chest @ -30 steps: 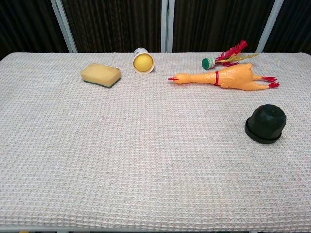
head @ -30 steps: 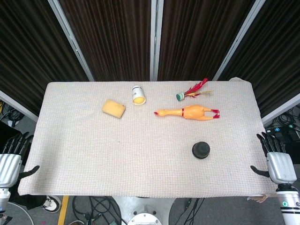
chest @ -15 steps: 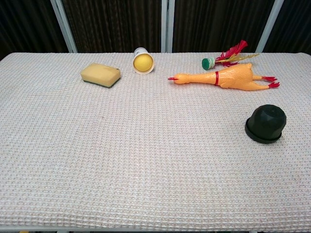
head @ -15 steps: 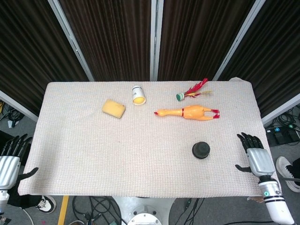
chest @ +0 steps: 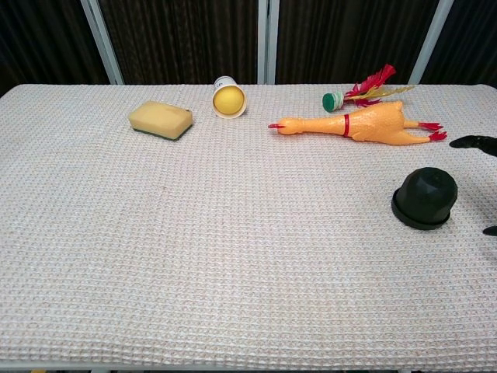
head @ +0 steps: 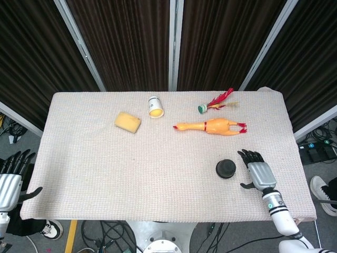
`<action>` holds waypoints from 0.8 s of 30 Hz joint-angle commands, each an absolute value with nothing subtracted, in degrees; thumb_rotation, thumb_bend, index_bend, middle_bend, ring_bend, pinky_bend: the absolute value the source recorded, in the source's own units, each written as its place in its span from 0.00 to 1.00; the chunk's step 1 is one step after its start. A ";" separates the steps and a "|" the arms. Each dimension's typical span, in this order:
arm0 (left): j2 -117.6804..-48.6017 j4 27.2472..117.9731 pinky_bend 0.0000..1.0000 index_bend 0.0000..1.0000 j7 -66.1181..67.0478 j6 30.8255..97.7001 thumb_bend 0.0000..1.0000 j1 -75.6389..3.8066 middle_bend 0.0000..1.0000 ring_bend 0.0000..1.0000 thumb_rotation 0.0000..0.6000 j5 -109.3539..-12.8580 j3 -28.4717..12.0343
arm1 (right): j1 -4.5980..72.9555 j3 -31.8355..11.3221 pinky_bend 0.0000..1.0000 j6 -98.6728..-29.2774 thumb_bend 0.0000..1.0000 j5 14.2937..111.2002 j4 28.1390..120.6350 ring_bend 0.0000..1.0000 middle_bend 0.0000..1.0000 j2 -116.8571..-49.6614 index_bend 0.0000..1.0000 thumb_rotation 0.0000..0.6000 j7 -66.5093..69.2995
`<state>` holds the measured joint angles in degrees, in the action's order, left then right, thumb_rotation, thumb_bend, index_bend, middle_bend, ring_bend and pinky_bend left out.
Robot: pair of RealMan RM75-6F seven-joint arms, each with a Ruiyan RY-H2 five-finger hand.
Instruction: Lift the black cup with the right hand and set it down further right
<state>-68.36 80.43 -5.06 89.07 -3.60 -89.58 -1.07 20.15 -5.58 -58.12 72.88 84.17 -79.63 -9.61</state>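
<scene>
right hand (head: 260, 172) has travelled in from the desk's right edge over the last 1 s and now sits just beside the black cup (head: 225, 168), fingers spread, holding nothing, not touching it. cup stands upside down, unmoved, on the desk (head: 131, 174) below the rubber chicken (head: 210, 127). judgement: approach nearly complete, grasp not yet begun.

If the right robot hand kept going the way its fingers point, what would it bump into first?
Probably the rubber chicken's feet. The right robot hand points toward the table's far side, passing right of the black cup. The rubber chicken's red feet lie near that line, but depth is unclear.
</scene>
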 commanded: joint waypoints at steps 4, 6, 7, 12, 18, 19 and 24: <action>-68.25 79.83 0.11 0.09 -5.71 88.95 0.11 -3.53 0.04 0.00 1.00 -89.23 -1.16 | 21.74 -6.00 0.00 -56.54 0.01 72.10 82.89 0.00 0.05 -82.15 0.00 1.00 -9.00; -68.21 79.77 0.11 0.09 -5.79 88.97 0.11 -3.51 0.04 0.00 1.00 -89.20 -1.19 | 22.30 -6.15 0.00 -56.14 0.02 72.14 82.70 0.00 0.06 -82.72 0.00 1.00 -8.41; -68.19 79.75 0.11 0.09 -5.84 89.00 0.11 -3.48 0.04 0.00 1.00 -89.19 -1.18 | 22.54 -6.21 0.00 -55.95 0.02 72.11 82.60 0.00 0.06 -82.90 0.00 1.00 -8.30; -68.16 79.55 0.11 0.09 -6.18 89.11 0.11 -3.36 0.04 0.00 1.00 -89.09 -1.21 | 23.68 -6.44 0.00 -54.98 0.02 71.06 81.46 0.00 0.08 -84.34 0.00 1.00 -8.65; -68.15 79.12 0.11 0.09 -6.54 89.31 0.11 -3.19 0.04 0.00 1.00 -89.11 -1.16 | 24.60 -6.59 0.00 -54.21 0.03 70.13 79.96 0.00 0.10 -85.73 0.00 1.00 -8.33; -68.13 79.09 0.11 0.09 -6.59 89.32 0.11 -3.17 0.04 0.00 1.00 -89.08 -1.17 | 24.74 -6.61 0.00 -54.12 0.03 70.08 79.84 0.00 0.10 -85.83 0.00 1.00 -8.28; -68.02 79.08 0.11 0.09 -6.66 89.43 0.11 -3.09 0.04 0.00 1.00 -89.10 -1.17 | 25.27 -6.64 0.00 -53.88 0.03 69.79 79.19 0.00 0.12 -86.41 0.00 1.00 -7.88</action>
